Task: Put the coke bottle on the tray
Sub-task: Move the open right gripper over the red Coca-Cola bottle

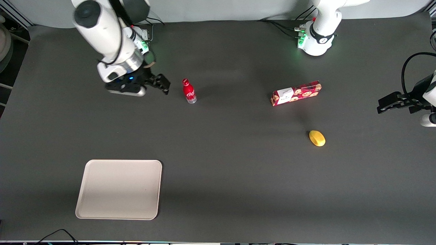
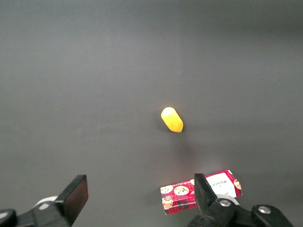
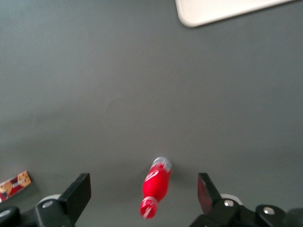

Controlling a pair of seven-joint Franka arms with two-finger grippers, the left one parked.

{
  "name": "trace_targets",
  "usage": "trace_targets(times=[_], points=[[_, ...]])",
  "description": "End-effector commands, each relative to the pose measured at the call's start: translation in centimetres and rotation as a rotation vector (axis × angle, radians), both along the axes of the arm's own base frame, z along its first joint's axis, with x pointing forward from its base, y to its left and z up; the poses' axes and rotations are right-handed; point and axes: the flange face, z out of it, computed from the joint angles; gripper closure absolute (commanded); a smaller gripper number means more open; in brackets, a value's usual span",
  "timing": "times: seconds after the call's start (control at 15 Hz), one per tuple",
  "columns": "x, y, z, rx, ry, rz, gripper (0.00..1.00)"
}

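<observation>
Front: my pincer (image 1: 162, 85) open, empty, high above upright coke bottle (image 1: 189, 91) on counter (image 1: 231, 170). Tray (image 1: 119, 189) nearer the camera, path clear. Cookie box (image 1: 296, 93), yellow object (image 1: 317, 138) toward the parked arm's end. Wrist: bottle seen between fingers (image 3: 79, 191), untouched.

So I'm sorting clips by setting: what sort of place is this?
Probably a robot lab bench: a dark mat with cabled arms, the open gripper high above a coke bottle, and a tray as a prop.
</observation>
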Motion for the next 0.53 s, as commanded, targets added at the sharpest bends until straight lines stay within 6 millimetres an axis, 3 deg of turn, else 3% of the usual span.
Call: trace_targets(times=[0.0, 0.2, 0.47], points=[[-6.6, 2.4, -3.2, 0.007, -0.065, -0.048, 0.00], [-11.8, 6.6, -8.5, -0.044, -0.131, -0.060, 0.00], [-13.0, 6.8, -10.4, -0.085, -0.111, 0.006, 0.00]])
